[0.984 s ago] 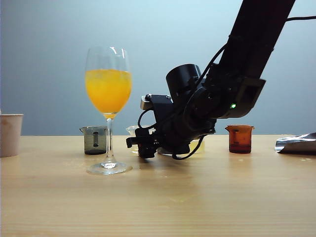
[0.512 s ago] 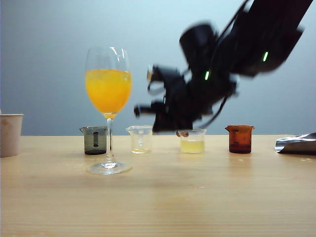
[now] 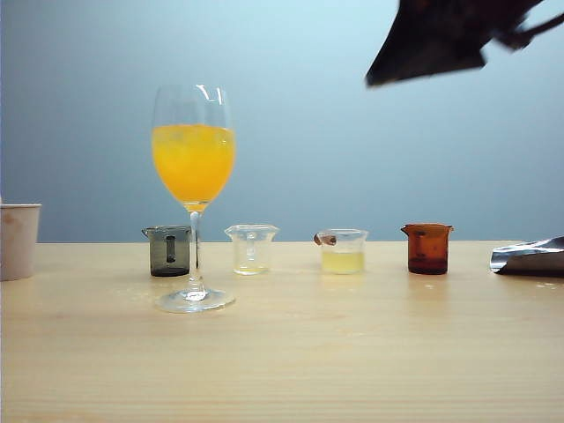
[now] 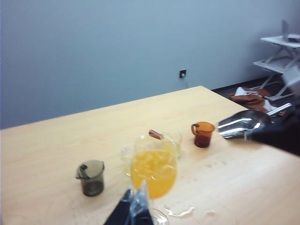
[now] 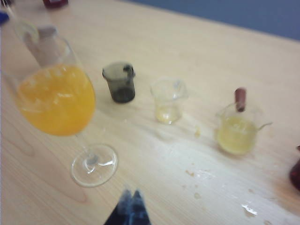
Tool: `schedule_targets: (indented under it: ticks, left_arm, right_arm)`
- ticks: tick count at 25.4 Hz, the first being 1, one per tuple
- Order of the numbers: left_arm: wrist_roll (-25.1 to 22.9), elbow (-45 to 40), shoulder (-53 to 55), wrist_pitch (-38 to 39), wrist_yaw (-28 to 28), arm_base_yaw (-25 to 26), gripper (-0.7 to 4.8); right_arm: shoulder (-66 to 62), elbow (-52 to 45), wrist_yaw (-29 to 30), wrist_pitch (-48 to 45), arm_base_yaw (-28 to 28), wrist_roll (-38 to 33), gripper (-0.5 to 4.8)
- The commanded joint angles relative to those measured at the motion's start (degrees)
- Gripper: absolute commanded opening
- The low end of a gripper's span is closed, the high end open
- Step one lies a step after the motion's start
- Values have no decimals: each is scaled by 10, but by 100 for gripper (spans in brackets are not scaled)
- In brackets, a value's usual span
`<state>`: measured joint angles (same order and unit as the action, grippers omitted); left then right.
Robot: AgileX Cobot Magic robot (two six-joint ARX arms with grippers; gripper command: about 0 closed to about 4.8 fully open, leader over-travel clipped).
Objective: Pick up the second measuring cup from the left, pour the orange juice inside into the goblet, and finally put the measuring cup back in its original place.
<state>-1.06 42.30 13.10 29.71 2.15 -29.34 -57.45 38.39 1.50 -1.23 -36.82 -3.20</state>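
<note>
Pour's done, I reckon: orange juice (image 3: 193,163) fills the goblet (image 3: 193,189), and the second measuring cup (image 5: 168,101) stands on the table well ahead of my right gripper (image 5: 131,206), fingers pressed together, empty. Left gripper (image 4: 135,211) likewise closed, empty, goblet just beyond. Next, park both arms.

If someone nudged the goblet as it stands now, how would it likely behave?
The goblet looks top-heavy: orange juice fills its bowl high above a thin stem and small foot, so a push up high would probably tip it. The glass looks thin and likely fragile. Both tools are clear of it, the right tool shut, the left tool apparently shut.
</note>
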Motion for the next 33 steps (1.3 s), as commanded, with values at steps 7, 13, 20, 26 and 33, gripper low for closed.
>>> schedule_targets:
  ticks: [7, 13, 20, 26, 33]
  left_arm:
    - [62, -80, -66, 10, 4, 0, -5]
    - [75, -162, -67, -86, 0, 0, -5]
    - [106, -285, -67, -211, 4, 0, -5]
    - [105, -357, -67, -253, 2, 0, -5]
    - [84, -419, -67, -297, -15, 0, -5]
  right_arm:
    - [211, -42, -3, 166, 0, 2, -6]
    - [357, -136, -3, 168, 0, -6, -5]
    - [462, -254, -3, 119, 0, -15, -5]
    - [514, -313, -3, 113, 0, -15, -5]
    - [571, -360, -3, 124, 0, -16, -5]
